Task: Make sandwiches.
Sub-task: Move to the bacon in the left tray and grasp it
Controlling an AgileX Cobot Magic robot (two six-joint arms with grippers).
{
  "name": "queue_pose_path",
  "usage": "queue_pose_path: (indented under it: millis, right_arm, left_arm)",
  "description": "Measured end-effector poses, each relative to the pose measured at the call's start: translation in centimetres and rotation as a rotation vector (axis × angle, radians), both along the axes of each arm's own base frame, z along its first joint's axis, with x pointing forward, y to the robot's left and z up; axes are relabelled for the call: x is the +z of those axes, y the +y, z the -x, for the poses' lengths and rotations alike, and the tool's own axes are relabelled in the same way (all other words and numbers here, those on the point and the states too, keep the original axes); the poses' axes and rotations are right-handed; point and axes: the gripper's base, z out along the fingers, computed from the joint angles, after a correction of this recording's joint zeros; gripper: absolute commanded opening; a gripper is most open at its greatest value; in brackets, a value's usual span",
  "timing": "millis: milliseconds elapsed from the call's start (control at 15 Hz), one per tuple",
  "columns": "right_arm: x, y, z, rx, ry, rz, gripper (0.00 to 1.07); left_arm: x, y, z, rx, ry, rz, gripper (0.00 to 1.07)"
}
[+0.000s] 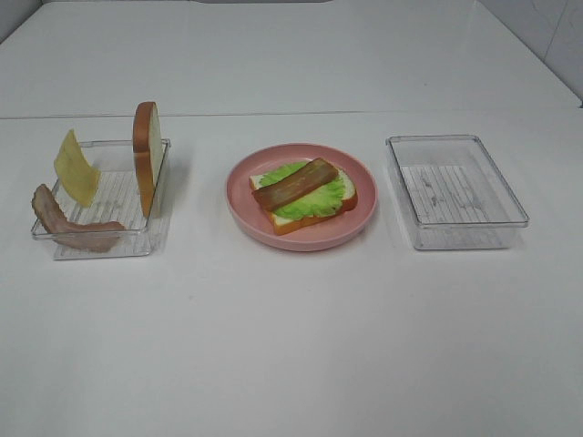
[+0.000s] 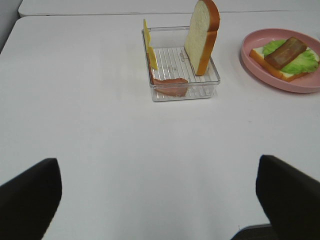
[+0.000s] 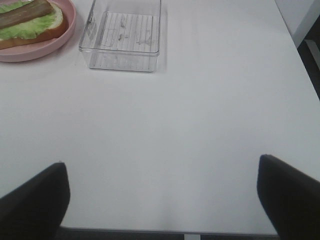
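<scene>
White tabletop [image 1: 291, 346], plain, pale wall strip behind.

Left gripper [image 2: 157, 161]: jaws spread wide, nothing between them, only two dark fingertips [image 2: 30, 200] in shot. Ahead of these jaws and well apart is a clear plastic rectangular tray [image 2: 167, 29]. In it:
- An upright bread slice [image 2: 201, 35], white face and orange-brown crust, stands on edge against the tray wall on the robot's right.
- A yellow cheese slice [image 1: 76, 167] leans on the opposite wall.
- A curled brown bacon strip [image 2: 169, 81] lies at the end nearest the jaws.

Further toward the robot's right of the left jaws is a pink round plate [image 2: 300, 86]. On it a flat bread slice [image 2: 260, 57] carries a ruffled green lettuce leaf [image 2: 306, 60], with a flat brown bacon strip [image 2: 286, 51] lying across the leaf. Stack well apart from both jaw pairs.

Right gripper [image 3: 161, 161]: jaws also wide apart, holding nothing. Ahead of them, well apart, a second clear plastic tray [image 3: 125, 52], just beside the plate.

Arm pose: both wrists sit above the table on the near side, pointing forward over the surface. Neither arm shows in the high view.
</scene>
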Motion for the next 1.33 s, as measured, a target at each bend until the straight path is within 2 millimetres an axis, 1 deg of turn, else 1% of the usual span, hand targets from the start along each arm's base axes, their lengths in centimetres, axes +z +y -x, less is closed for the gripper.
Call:
queue_pose_path:
  millis: [1067, 1133, 1200, 1267, 1333]
  right_arm:
    - [0.0, 0.0, 0.0, 0.000, 0.000, 0.000, 0.99]
    - [0.0, 0.0, 0.0, 0.000, 0.000, 0.000, 0.99]
    - [0.0, 0.0, 0.0, 0.000, 0.000, 0.000, 0.99]
    - [0.0, 0.0, 0.0, 0.000, 0.000, 0.000, 0.99]
    - [0.0, 0.0, 0.0, 0.000, 0.000, 0.000, 0.99]
  left_arm:
    - [0.0, 0.0, 0.0, 0.000, -0.001, 0.000, 1.01]
    - [0.1, 0.0, 0.0, 0.000, -0.002, 0.000, 1.01]
    - [0.9, 0.0, -0.3, 0.001, -0.017, 0.001, 1.01]
    - [1.6, 0.0, -0.9, 0.003, -0.037, 0.003, 1.01]
    - [1.8, 0.0, -1.3, 0.005, -0.040, 0.004, 1.01]
